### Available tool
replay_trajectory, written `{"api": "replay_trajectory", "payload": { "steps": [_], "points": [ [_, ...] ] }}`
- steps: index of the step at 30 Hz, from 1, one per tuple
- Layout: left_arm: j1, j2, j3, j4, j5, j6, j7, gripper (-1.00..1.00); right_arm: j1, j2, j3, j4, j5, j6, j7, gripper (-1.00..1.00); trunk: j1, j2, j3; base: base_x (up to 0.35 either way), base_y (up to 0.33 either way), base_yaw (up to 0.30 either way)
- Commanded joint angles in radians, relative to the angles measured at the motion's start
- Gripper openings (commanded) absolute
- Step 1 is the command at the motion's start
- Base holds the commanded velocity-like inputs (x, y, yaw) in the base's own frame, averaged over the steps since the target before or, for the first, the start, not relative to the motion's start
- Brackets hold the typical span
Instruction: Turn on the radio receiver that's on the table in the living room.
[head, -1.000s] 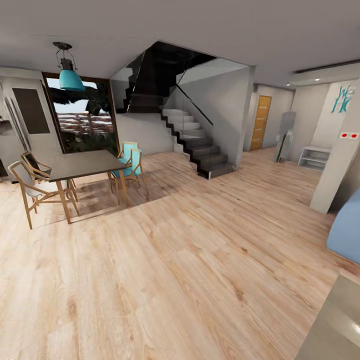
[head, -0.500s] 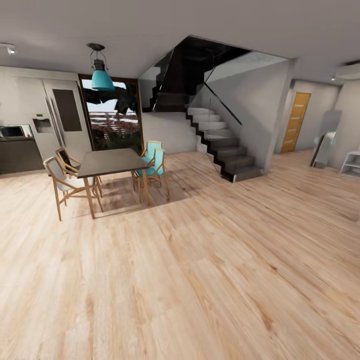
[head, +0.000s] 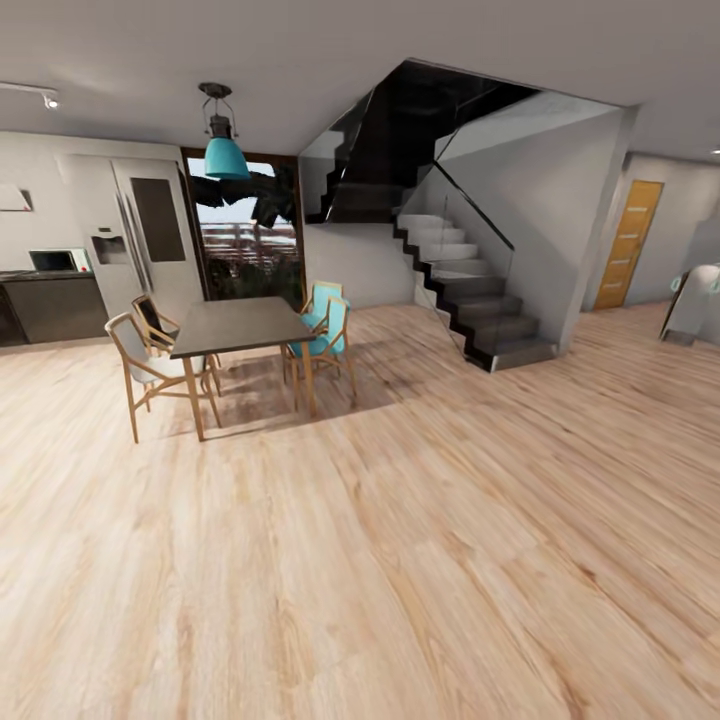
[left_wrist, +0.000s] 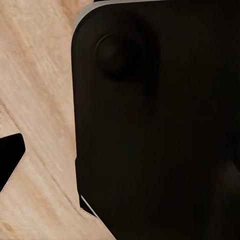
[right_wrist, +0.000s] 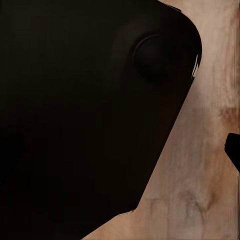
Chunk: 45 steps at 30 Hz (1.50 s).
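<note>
The radio receiver and the low coffee table are out of view. The head view looks across a light wood plank floor (head: 400, 560) toward a dining area and a staircase. In the left wrist view a large black rounded part of my own body (left_wrist: 160, 125) hangs over the floor, with a dark tip (left_wrist: 10, 160) at the picture's edge that may be a finger. The right wrist view has the same kind of black panel (right_wrist: 85, 115) and a small dark tip (right_wrist: 233, 150) over the planks. How the jaws stand is unclear.
A dark dining table (head: 240, 325) with wooden chairs, two of them teal (head: 325, 330), stands at the left under a teal pendant lamp (head: 226, 155). Behind it are a fridge (head: 135, 235) and a kitchen counter (head: 50, 300). A dark staircase (head: 470, 290) rises at centre, and an orange door (head: 628, 245) is at the right.
The head camera has swung left, so the whole picture shifted right. The blue sofa and grey surface at the right edge left the view. The kitchen came in at the left.
</note>
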Motion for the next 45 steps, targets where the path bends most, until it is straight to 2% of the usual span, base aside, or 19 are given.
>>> {"api": "replay_trajectory", "payload": {
  "steps": [1, 21, 30, 45],
  "points": [
    [0.000, 0.000, 0.000, 0.000, 0.000, 0.000, 0.000, 1.00, 0.000, 0.000, 0.000, 0.000, 0.000, 0.000, 0.000, 1.00, 0.000, 0.000, 0.000, 0.323, 0.000, 0.003],
    [0.000, -0.001, 0.000, 0.000, 0.000, 0.000, 0.000, 1.00, 0.000, 0.000, -0.001, 0.000, -0.001, 0.001, 0.000, 1.00, 0.000, 0.000, 0.000, 0.323, 0.000, -0.006],
    [0.000, -0.001, 0.000, 0.000, 0.000, 0.000, 0.000, 1.00, 0.000, 0.000, -0.003, 0.000, -0.002, 0.001, 0.008, 1.00, 0.000, 0.000, 0.006, 0.290, 0.000, -0.240],
    [0.000, -0.001, 0.000, 0.000, 0.000, 0.000, 0.001, 1.00, 0.000, 0.000, -0.003, 0.000, -0.002, 0.001, 0.008, 1.00, 0.000, 0.000, 0.017, 0.022, 0.000, -0.268]
  ]
}}
